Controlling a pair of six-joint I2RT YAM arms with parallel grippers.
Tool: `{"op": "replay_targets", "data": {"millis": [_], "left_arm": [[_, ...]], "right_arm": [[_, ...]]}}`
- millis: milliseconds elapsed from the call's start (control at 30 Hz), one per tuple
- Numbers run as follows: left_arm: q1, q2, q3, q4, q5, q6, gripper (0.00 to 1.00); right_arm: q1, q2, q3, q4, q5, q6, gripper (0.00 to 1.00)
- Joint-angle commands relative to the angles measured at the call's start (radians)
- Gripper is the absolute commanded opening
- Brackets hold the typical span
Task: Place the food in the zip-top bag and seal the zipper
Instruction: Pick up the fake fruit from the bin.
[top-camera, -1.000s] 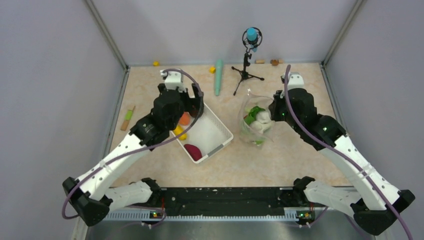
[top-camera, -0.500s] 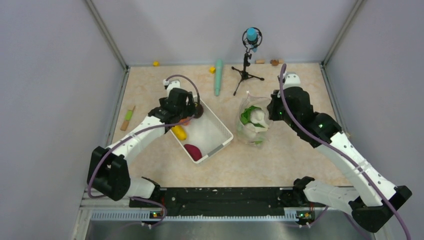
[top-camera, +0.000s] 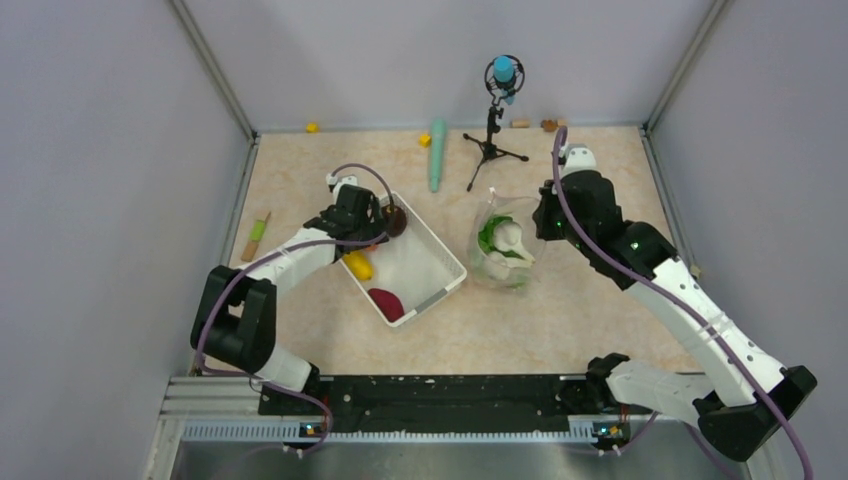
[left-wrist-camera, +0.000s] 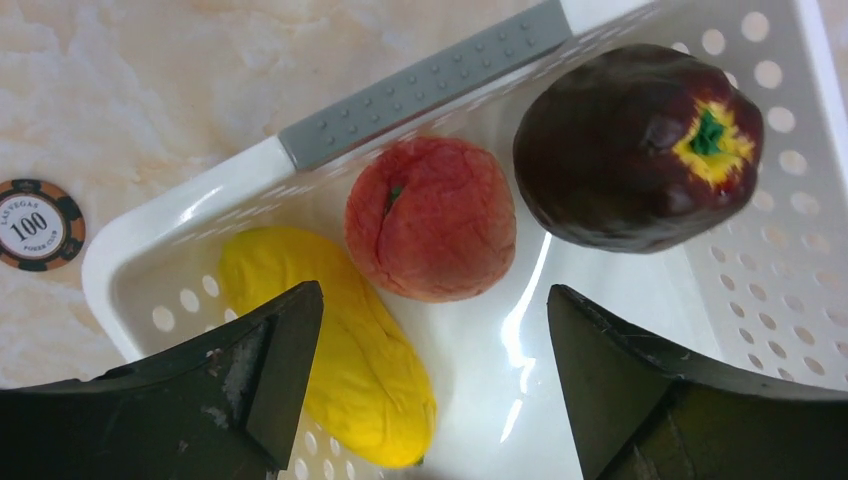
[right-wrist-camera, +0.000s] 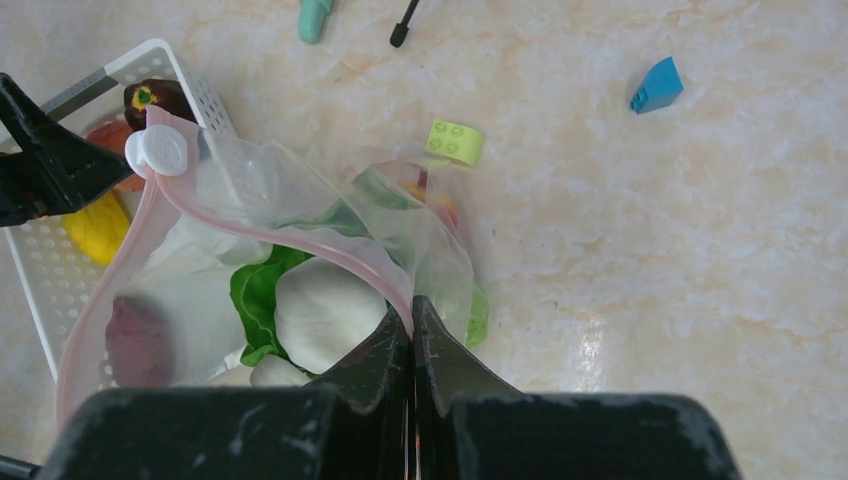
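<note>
The white basket (top-camera: 440, 262) holds food: a dark maroon piece (left-wrist-camera: 635, 145), an orange-red piece (left-wrist-camera: 430, 215), a yellow piece (left-wrist-camera: 340, 360) and a maroon root (top-camera: 386, 303). My left gripper (left-wrist-camera: 432, 300) hangs open just over the basket's far corner, with the orange-red piece between and ahead of its fingers, untouched. The clear zip-top bag (top-camera: 503, 255) lies right of the basket with green cabbage (right-wrist-camera: 255, 290) and a whitish piece (right-wrist-camera: 325, 310) inside. My right gripper (right-wrist-camera: 411, 305) is shut on the pinkish zipper (right-wrist-camera: 300, 235) at the mouth, which gapes open.
A teal cylinder (top-camera: 437, 152) and a small tripod stand (top-camera: 492, 130) are at the back. A green block (right-wrist-camera: 455, 142) and a blue block (right-wrist-camera: 657, 85) lie beyond the bag. A poker chip (left-wrist-camera: 38, 224) sits outside the basket's corner. A stick (top-camera: 256, 236) lies by the left wall.
My left arm has dropped low over the basket's far corner. The right gripper has shifted slightly back with the bag's mouth still pinched.
</note>
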Motion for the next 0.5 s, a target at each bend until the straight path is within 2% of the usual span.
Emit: {"op": "replay_targets", "data": {"millis": [0, 267, 367, 467], "left_arm": [[0.031, 0.048, 0.018, 0.078, 0.048, -0.012, 0.88], [0.033, 0.132, 0.077, 0.025, 0.051, -0.030, 0.86], [0.034, 0.163, 0.098, 0.016, 0.070, -0.031, 0.78], [0.033, 0.167, 0.101, 0.013, 0.085, -0.036, 0.64]], "right_arm": [[-0.012, -0.012, -0.001, 0.041, -0.014, -0.017, 0.00], [-0.014, -0.012, -0.006, 0.055, -0.033, -0.024, 0.00], [-0.014, -0.012, -0.008, 0.055, -0.038, -0.026, 0.00], [-0.014, -0.016, -0.008, 0.055, -0.038, -0.026, 0.00]]}}
